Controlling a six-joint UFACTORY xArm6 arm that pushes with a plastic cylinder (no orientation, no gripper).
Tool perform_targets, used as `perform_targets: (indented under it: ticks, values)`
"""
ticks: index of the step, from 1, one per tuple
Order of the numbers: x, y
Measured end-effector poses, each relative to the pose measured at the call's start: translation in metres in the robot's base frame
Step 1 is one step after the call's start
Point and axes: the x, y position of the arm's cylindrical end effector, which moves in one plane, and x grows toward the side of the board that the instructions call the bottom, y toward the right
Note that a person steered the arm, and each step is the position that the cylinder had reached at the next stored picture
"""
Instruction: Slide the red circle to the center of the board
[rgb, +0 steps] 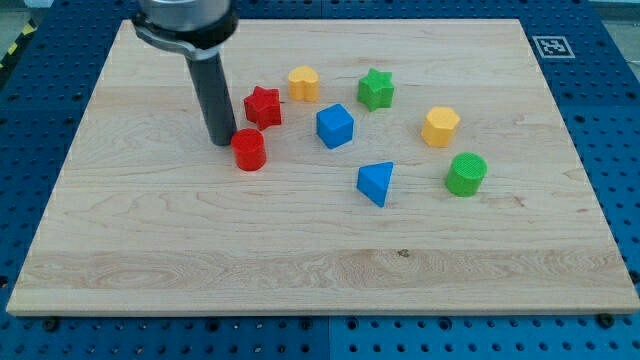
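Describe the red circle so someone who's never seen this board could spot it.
On the wooden board, find the dark rod left of center; my tip ends there. The red circle sits just right of it. Unlike the red star above, it's a plain round cylinder.

I can read no words, brands or numbers anywhere. The only sign is a black-and-white square marker (551, 46) (a coded pattern, not lettering) on the blue surface just off the far right corner of my wooden board (300, 270).
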Motion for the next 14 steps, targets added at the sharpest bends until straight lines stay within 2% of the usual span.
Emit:
perform_targets:
  ticks: [2, 4, 5, 6, 7, 10, 14]
  values:
    - [0.017, 0.054]
    - [0.03, -0.012]
    - [0.079, 0.017]
    - [0.094, 0.076]
    - [0.094, 0.105]
    - [0.093, 0.092]
    - [0.058, 0.092]
